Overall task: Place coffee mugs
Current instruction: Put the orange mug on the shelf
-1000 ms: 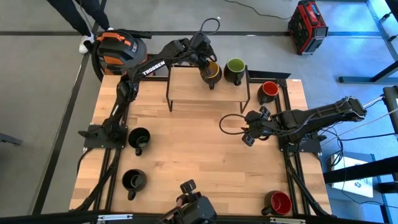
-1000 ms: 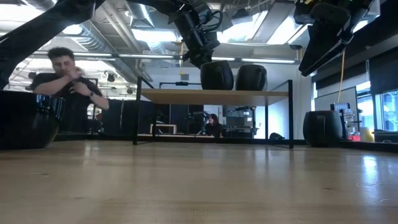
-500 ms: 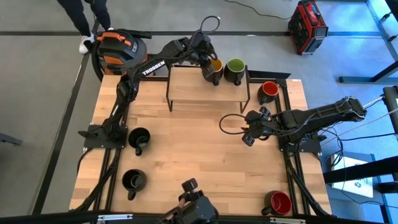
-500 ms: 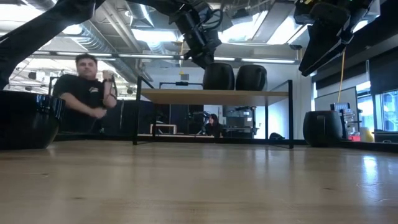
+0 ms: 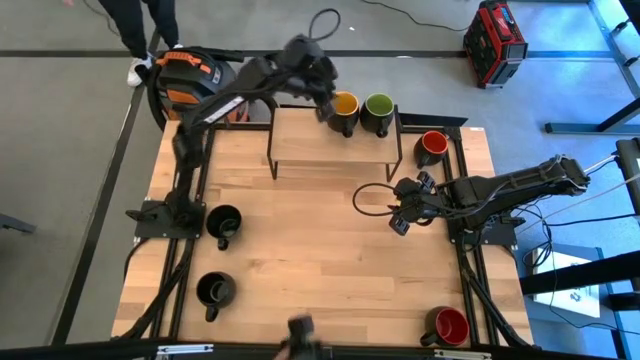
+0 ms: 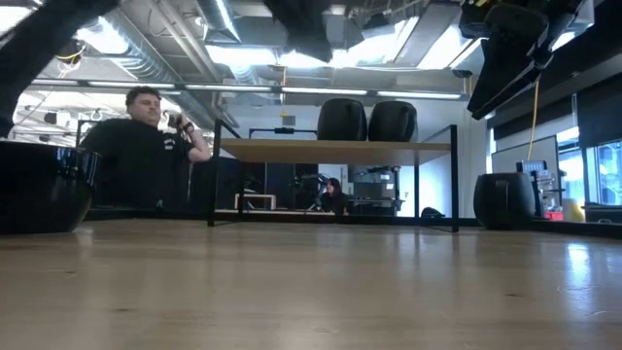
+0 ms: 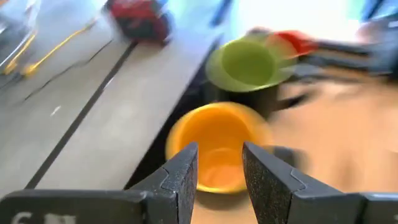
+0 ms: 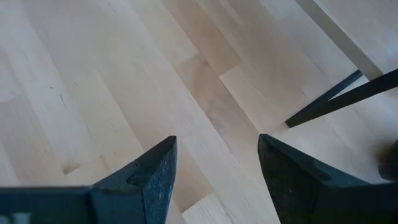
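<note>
The yellow-orange mug [image 5: 345, 107] and the green mug [image 5: 378, 110] stand side by side on their bases on a small wooden shelf [image 5: 318, 148] at the table's far edge. In the low view both show as dark mugs [image 6: 341, 119] [image 6: 393, 120]. My left gripper [image 5: 327, 92] hovers open just above and to the far left of the yellow-orange mug [image 7: 214, 146], touching nothing. One red mug [image 5: 432, 147] sits on the table to the right of the shelf, another [image 5: 447, 325] at the near right corner. Two black mugs [image 5: 224, 222] [image 5: 215, 290] stand near the left edge. My right gripper [image 5: 398, 214] waits open over the table's right middle.
The shelf stands on thin black legs [image 8: 333, 99], with open space under it. The middle of the table [image 5: 300, 250] is bare wood. Beyond the far edge are an orange and black vacuum [image 5: 190, 75], a red case [image 5: 494, 40] and a person [image 6: 136, 146].
My left gripper carried the yellow-orange mug a little toward the far edge along the shelf and set it beside the green mug. It then let go and rose quickly, up and to the far left. The mug stays upright on the shelf.
</note>
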